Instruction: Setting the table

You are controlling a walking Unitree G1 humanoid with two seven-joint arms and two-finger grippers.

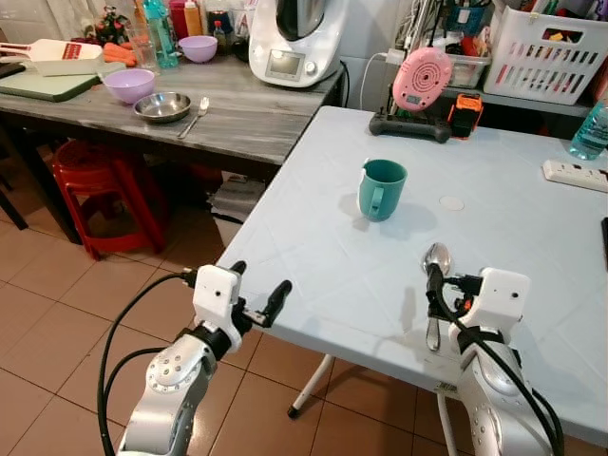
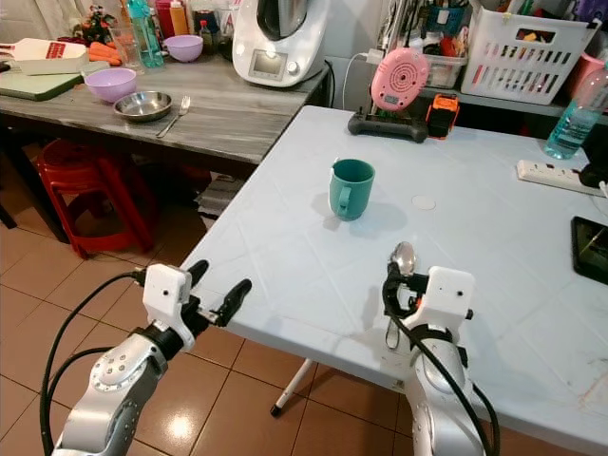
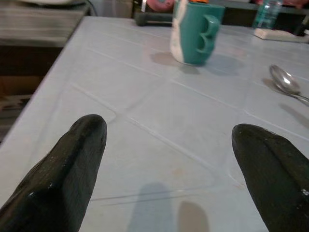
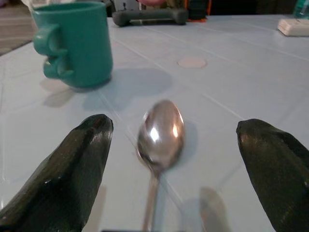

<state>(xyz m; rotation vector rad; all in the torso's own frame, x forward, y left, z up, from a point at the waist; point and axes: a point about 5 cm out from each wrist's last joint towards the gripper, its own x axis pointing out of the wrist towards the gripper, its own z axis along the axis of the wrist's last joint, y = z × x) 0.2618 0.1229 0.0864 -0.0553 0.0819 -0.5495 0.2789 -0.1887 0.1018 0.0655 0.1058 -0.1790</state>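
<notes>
Spoon (image 4: 159, 133) is lying flat on the pale blue table (image 1: 313, 237), bowl end pointing toward the teal mug (image 1: 382, 188), which stands upright a bit further in, well apart from the spoon, its handle facing the robot's side. The right gripper (image 4: 174, 145) sits right over the spoon's handle end near the table's front edge. In the right wrist view its two black fingers (image 4: 72, 164) are spread wide with the spoon between them, not touching it as far as I can see.

The left gripper (image 1: 258, 290) is held at the table's near left corner, just at the edge, and its fingers (image 3: 67, 169) are apart too, with nothing between them but bare tabletop. From that wrist camera you can see the mug ahead and the spoon off to the side.

Other stuff around: a small round pale mark on the table just past the mug, a pink round gadget (image 1: 423, 78) on a black stand at the back edge, a white power strip (image 1: 575, 175) and a water bottle (image 1: 591, 131) toward the far right. Next to the blue table there's a grey wooden table (image 1: 237, 109) with a purple bowl (image 1: 128, 85), a steel bowl (image 1: 162, 106), a fork beside that, and a white kitchen machine (image 1: 294, 38). Red stool (image 1: 95, 180) is tucked underneath it.
</notes>
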